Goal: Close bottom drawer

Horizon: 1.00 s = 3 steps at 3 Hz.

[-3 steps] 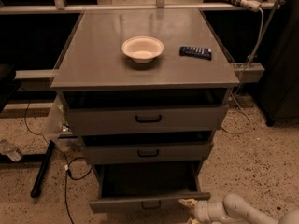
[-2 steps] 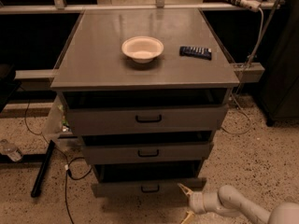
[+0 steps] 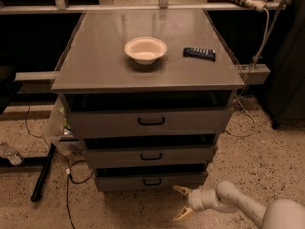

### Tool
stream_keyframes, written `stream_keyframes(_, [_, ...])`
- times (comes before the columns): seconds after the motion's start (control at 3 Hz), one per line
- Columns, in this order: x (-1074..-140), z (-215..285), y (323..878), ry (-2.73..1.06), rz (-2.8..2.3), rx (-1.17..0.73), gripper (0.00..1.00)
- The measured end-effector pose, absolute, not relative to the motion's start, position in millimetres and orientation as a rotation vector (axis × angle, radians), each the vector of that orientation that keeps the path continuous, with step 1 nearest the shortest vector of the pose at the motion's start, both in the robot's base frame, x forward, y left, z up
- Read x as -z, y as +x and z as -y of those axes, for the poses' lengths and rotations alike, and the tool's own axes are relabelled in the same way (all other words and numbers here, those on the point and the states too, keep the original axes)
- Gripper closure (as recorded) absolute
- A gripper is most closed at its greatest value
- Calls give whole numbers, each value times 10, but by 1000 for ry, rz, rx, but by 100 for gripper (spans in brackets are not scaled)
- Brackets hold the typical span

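Bottom drawer (image 3: pixel 119 181) at the foot of the grey cabinet (image 3: pixel 143 86), narrowest front of three, with a small black loop handle (image 3: pixel 152 181) at its middle. Front almost fully in, with only a thin dark slit above it; nothing of the inside to be made out.

Just below its lower right corner and a little nearer the camera, the gripper (image 3: pixel 177 203), low over the speckled floor (image 3: pixel 119 213) and apart from the drawer front. Jaws spread wide in a V, two yellowish tips pointing left, pinching nothing. Behind them a white arm (image 3: pixel 238 204), cut off by the bottom right corner.

Above, the middle drawer (image 3: pixel 190 155) and the top drawer (image 3: pixel 105 123), each standing out a little, black shadow over each front and any contents hidden.

On the worktop (image 3: pixel 95 56), a pale bowl (image 3: pixel 145 50) near the centre and a dark remote (image 3: pixel 199 53) to its right, apart from it; buttons too small to tell.

At the cabinet's left side, something clear and crinkled, hard to identify. On the floor at left, a black bar (image 3: pixel 43 173), its upper end in plain view.
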<state>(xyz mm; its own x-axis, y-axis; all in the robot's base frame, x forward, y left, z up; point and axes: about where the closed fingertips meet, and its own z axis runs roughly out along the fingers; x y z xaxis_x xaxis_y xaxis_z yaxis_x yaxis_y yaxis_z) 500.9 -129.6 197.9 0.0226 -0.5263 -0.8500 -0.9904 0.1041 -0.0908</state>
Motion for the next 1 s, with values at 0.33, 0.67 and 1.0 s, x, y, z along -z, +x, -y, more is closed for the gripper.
stream_keyframes(0.33, [-1979, 1296, 5010, -1524, -1608, -756, 0])
stream_keyframes(0.67, [-1971, 1324, 5072, -1542, -1625, -713, 0])
stream_keyframes(1.0, [-1910, 1430, 5387, -1583, -1684, -612, 0])
